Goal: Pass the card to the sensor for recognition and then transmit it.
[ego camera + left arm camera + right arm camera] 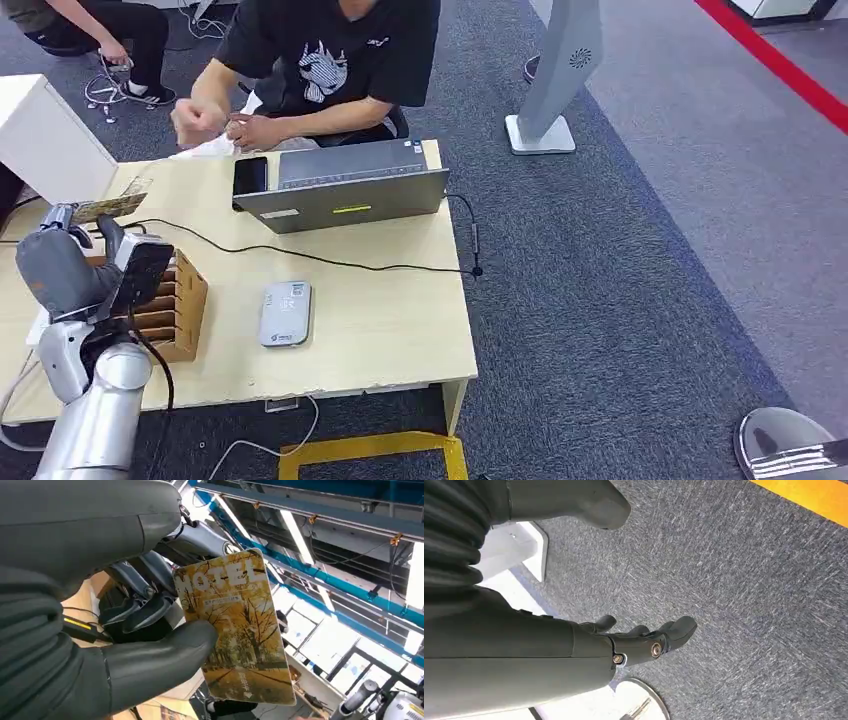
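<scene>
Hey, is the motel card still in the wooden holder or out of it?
Out. The left hand grips the card between thumb and fingers, raised above the wooden holder on the table.

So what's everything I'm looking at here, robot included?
card: one, yellow, printed MOTEL, held in the left hand
card holder: one, brown, slotted, table's left side
sensor: one, grey, flat, mid-table
laptop: one, grey, far side of the table
phone: one, black, beside the laptop
cable: one, black, across the table
table: one, pale wood
person: one, black shirt, seated behind the table
left hand: grey, raised over the table's left side
right hand: dark, over grey carpet, holding nothing
</scene>
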Motion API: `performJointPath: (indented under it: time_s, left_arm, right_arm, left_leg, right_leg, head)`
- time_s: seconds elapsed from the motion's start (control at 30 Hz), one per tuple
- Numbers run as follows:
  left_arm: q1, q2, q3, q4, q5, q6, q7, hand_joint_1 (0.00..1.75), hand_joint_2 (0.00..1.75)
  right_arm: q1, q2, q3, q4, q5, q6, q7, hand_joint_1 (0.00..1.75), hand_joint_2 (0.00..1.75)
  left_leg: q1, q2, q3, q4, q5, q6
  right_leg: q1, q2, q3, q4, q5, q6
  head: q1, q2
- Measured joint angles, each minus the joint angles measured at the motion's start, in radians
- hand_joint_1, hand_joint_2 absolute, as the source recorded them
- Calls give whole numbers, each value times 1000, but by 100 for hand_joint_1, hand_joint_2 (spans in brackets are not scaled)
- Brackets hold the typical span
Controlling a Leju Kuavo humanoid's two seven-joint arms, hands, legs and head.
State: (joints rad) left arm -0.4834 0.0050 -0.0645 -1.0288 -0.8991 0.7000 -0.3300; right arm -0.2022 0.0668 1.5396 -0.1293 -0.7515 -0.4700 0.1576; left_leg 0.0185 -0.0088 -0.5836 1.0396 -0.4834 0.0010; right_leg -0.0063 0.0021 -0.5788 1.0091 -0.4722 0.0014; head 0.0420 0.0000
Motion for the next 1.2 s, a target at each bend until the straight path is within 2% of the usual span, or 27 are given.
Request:
performJointPath:
  time_s: [0.23, 0.43, 0.6, 0.73, 0.97, 1.07, 1.2]
  left_arm:
    - [25, -4, -17, 0, 31, 0, -11, 175, 175]
    - [78, -24, -114, -18, 35, -3, -20, 175, 175]
    - [139, -48, -238, -21, 39, -1, -20, 175, 175]
    - [166, -63, -295, -17, 29, -1, -20, 175, 175]
    - [181, -74, -309, 49, -37, 0, 1, 175, 175]
    - [187, -74, -296, 92, -84, 0, 15, 175, 175]
    - [191, -74, -274, 123, -91, 0, 15, 175, 175]
  right_arm:
    - [0, 0, 0, 0, -4, 0, 0, 0, 175]
    - [0, 0, 0, -2, -12, 0, -1, 0, 175]
    - [-1, 0, 0, -6, -11, -2, -1, 0, 175]
    - [0, 0, 0, -7, -12, -5, -2, 0, 175]
    - [0, 0, 0, -10, -20, -13, -8, 0, 175]
    - [1, 0, 0, -11, -25, -16, -16, 0, 175]
    - [2, 0, 0, -11, -28, -16, -18, 0, 175]
  left_leg:
    - [0, 0, 0, 0, 0, 0]
    - [-1, 0, 0, 0, 0, 0]
    - [-1, 0, 0, 0, 0, 0]
    - [-1, 0, 0, 0, -1, 1]
    - [0, 0, 0, 0, -1, 0]
    - [0, 0, 0, 0, -1, 0]
    - [0, 0, 0, 0, -1, 0]
  right_leg:
    - [0, 0, 0, 0, 0, 0]
    - [0, 0, 0, 0, 0, 0]
    - [0, 0, 0, 0, 0, 0]
    - [0, 0, 0, 0, 0, 0]
    - [0, 0, 0, 0, 0, 0]
    - [0, 0, 0, 0, 0, 0]
    - [0, 0, 0, 0, 0, 0]
  head:
    - [0, 0]
    - [0, 0]
    - [0, 0]
    - [0, 0]
    - [0, 0]
    - [0, 0]
    - [0, 0]
